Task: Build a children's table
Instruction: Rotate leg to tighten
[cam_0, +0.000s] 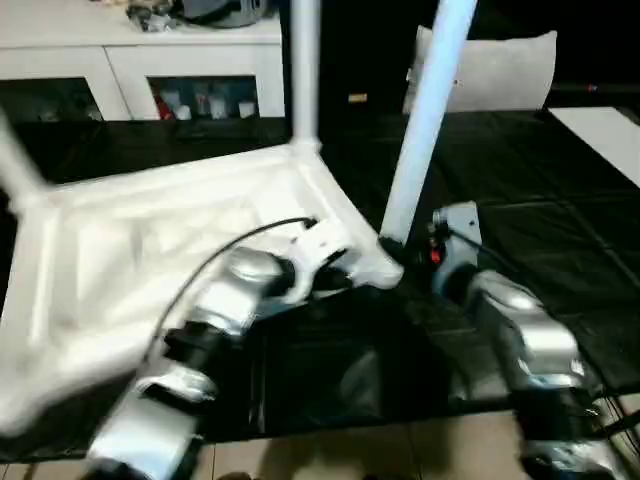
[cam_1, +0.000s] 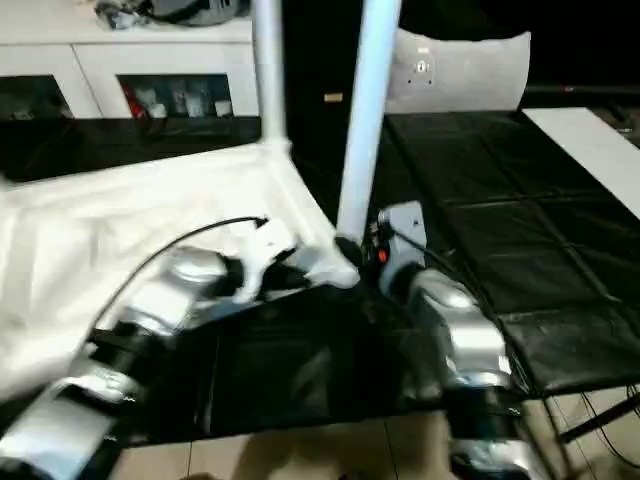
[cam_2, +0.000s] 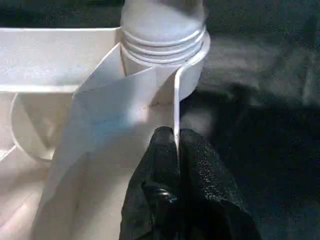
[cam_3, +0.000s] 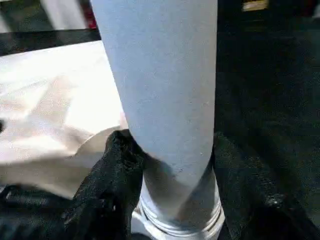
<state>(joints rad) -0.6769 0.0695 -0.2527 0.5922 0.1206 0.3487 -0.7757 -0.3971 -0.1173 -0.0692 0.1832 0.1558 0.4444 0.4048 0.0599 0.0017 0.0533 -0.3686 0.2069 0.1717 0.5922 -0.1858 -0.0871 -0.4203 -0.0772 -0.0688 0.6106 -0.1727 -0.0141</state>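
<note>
The white tabletop (cam_0: 150, 230) lies upside down on the black mat, ribbed side up. One white leg (cam_0: 303, 70) stands in its far corner socket. Another leg (cam_0: 420, 130) stands in the near right socket (cam_2: 165, 45), and part of a further leg (cam_0: 15, 170) shows at the left edge. My left gripper (cam_0: 335, 275) is shut on a thin rim wall (cam_2: 176, 100) of the tabletop, just beside that socket. My right gripper (cam_3: 172, 155) is shut on the base of the near right leg (cam_3: 160, 85), with one black finger (cam_3: 120, 165) on each side.
A black mat (cam_0: 540, 230) covers the work surface, and its front edge meets the tiled floor (cam_0: 400, 450). A white cabinet (cam_0: 150, 60) stands at the back left, a grey cushion (cam_0: 500, 65) at the back right, and a white board (cam_0: 605, 135) at the far right.
</note>
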